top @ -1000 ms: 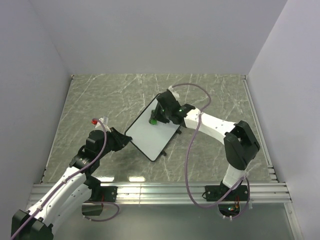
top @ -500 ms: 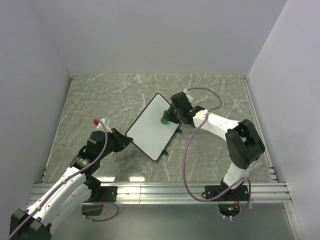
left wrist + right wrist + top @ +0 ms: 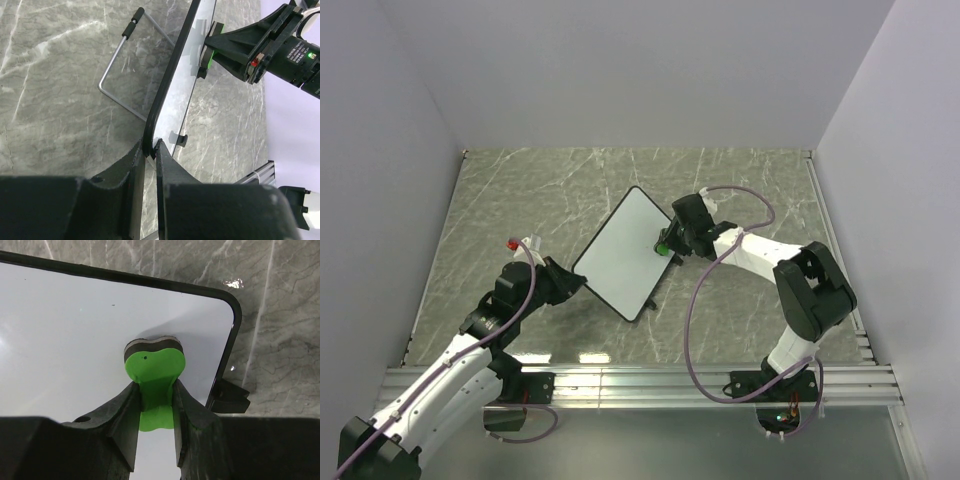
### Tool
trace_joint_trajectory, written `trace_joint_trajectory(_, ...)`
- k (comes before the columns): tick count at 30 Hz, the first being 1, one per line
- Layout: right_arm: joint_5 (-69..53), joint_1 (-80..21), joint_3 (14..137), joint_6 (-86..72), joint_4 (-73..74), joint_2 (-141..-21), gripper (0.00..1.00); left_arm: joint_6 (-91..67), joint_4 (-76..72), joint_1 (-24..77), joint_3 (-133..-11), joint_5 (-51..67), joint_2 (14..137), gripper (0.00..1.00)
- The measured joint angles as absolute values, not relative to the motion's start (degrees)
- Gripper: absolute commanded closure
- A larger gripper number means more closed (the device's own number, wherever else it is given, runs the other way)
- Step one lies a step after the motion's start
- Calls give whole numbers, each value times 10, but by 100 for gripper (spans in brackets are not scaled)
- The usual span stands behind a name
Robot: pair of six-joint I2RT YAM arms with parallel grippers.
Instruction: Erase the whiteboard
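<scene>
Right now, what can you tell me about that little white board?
The whiteboard is a small, flat white rectangle in a thin black frame with rounded corners; its face looks clean. Small black tabs stick out of one edge, and a bent wire stand shows behind it. It is set diagonally on the marbled table. The left gripper is shut on its near corner; the right gripper presses a green eraser on its face near another corner.

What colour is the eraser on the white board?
The eraser is bright green with a dark pad; right wrist view.
</scene>
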State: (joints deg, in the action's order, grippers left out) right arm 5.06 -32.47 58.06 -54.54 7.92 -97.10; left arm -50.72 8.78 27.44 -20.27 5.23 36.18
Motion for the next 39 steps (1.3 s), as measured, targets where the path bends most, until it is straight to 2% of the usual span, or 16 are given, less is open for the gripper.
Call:
trace_joint_trajectory(20, 38, -403, 665, -560, 163, -971, 100, -507, 93, 280, -204, 46, 358, 100)
trace_joint_trajectory(34, 14, -283, 659, -532, 161, -1020, 100, -524, 114, 319, -204, 16, 336, 100)
trace_joint_trajectory(39, 10, -270, 659, -527, 159, -1030, 100, -533, 120, 337, -204, 4, 331, 100)
